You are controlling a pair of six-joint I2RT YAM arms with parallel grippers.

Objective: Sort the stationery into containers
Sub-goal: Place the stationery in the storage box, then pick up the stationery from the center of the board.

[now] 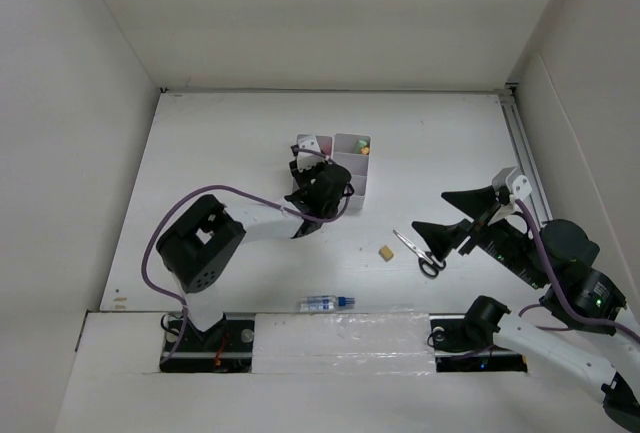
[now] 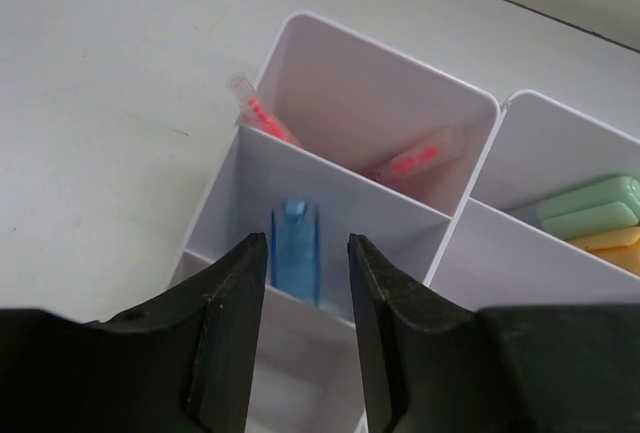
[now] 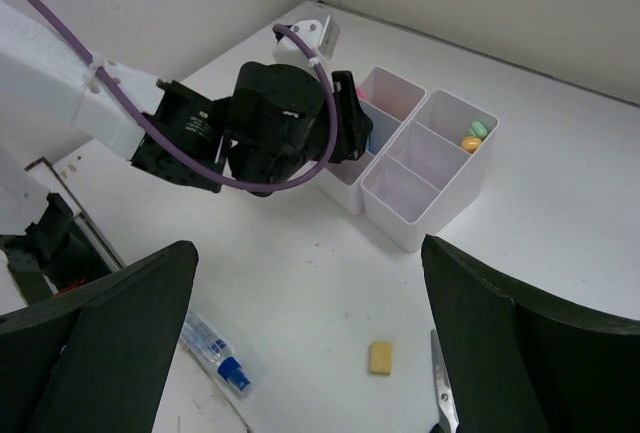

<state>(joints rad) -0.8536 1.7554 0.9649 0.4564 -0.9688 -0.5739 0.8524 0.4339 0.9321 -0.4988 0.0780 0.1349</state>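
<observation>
My left gripper [image 2: 307, 253] is part-spread over the white organizer [image 2: 385, 103], pinching nothing. The small blue tube [image 2: 297, 253] stands in a column's middle compartment, 12 o'clock just past the fingertips, untouched. Right gripper [image 3: 305, 253] spread wide, tan eraser [image 3: 381, 357] at its 6 o'clock.

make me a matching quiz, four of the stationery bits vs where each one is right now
Things:
1. small blue tube
2. pink pens
3. tan eraser
4. blue-capped bottle

Places:
A. on the table beside the scissors
B. on the table close to the arm bases
C. organizer compartment just ahead of the left gripper
D. far corner compartment of the organizer

Pairs: 1-C, 2-D, 3-A, 4-B
</observation>
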